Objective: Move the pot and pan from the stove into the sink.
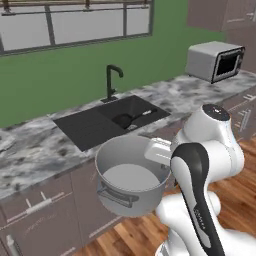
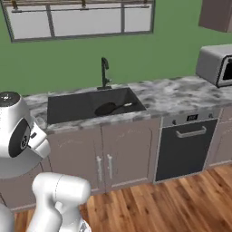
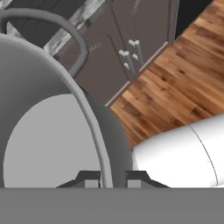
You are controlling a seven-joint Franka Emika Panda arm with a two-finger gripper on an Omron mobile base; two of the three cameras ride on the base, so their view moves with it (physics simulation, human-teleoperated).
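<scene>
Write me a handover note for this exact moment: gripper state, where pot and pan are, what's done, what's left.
Gripper: shut on the pot's wall, one finger inside, one outside.
Pot: held in the air, tilted, in front of the counter over the lower cabinets, short of the sink.
Pan: lying in the sink basin.
Done: pan moved; pot picked up.
Left: carry the pot over the basin, lower it beside the pan, release.

Marble counter (image 1: pixel 40 150); sink (image 1: pixel 90 127) set in; microwave (image 1: pixel 215 61) on right end.
</scene>
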